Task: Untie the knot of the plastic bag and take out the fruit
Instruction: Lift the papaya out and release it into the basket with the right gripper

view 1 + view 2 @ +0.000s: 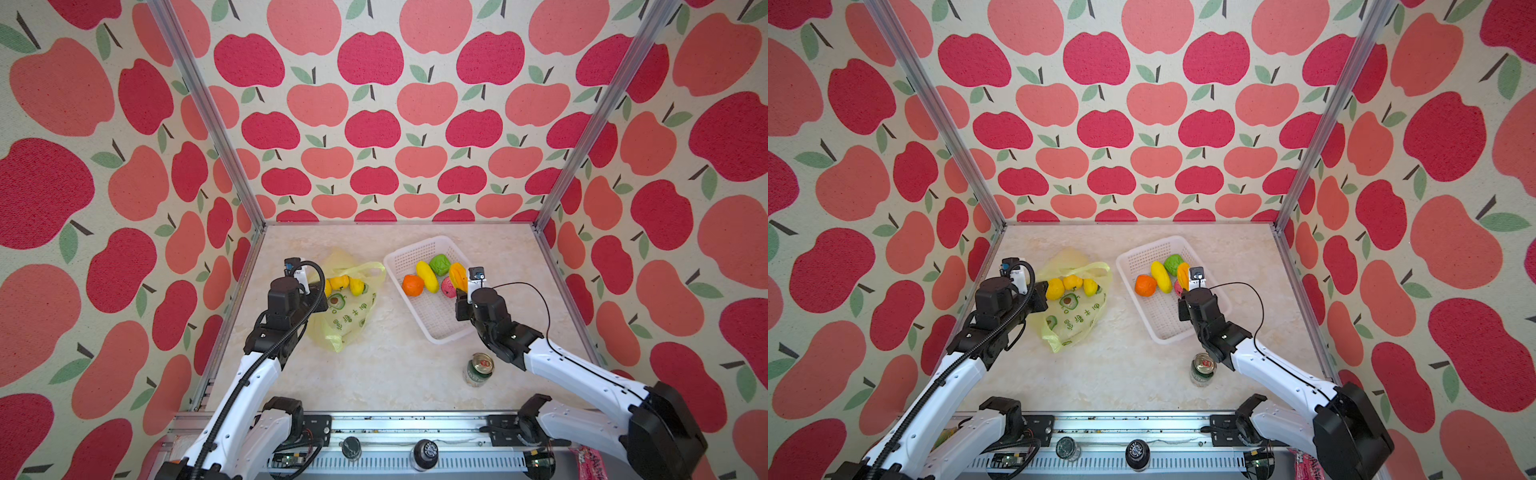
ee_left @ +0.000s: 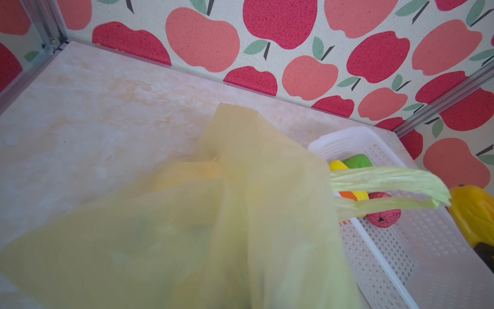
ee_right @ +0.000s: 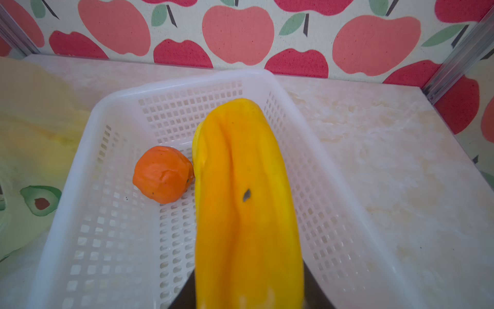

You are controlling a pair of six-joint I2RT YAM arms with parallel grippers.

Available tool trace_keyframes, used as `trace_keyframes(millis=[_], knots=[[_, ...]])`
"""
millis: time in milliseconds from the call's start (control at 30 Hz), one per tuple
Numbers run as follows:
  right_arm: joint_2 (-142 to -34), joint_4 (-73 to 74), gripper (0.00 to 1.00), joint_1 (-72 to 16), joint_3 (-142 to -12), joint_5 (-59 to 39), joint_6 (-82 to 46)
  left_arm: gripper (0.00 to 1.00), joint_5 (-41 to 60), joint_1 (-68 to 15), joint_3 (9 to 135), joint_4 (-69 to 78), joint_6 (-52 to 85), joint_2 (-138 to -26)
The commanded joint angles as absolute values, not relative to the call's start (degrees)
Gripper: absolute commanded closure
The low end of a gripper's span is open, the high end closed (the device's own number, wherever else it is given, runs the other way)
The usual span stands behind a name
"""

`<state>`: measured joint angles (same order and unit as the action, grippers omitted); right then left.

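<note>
The left tool [image 1: 1042,296] is clenched on the plastic bag [image 1: 349,318] on the counter [image 1: 395,374]. The right tool [image 1: 460,293] grips a yellow-orange fruit [image 3: 246,200] above the white basket [image 3: 181,81].

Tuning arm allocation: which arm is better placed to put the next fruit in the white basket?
Right. The right gripper holds a yellow-orange fruit just above the white basket; the left gripper is shut on the plastic bag, away from the basket.

Plastic bag [image 2: 187,227] blurred against the lens; yellow-orange fruit [image 3: 246,200] cut off at the frame edge.
</note>
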<state>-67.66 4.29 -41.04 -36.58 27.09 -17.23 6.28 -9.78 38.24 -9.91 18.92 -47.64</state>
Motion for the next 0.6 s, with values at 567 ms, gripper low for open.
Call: trace_keyframes(millis=[567], knots=[[-87.9, -3.4, 0.77, -42.5, -46.8, 20.5, -30.1, 1.00, 9.6, -6.5, 62.9, -8.8, 19.0, -62.1]])
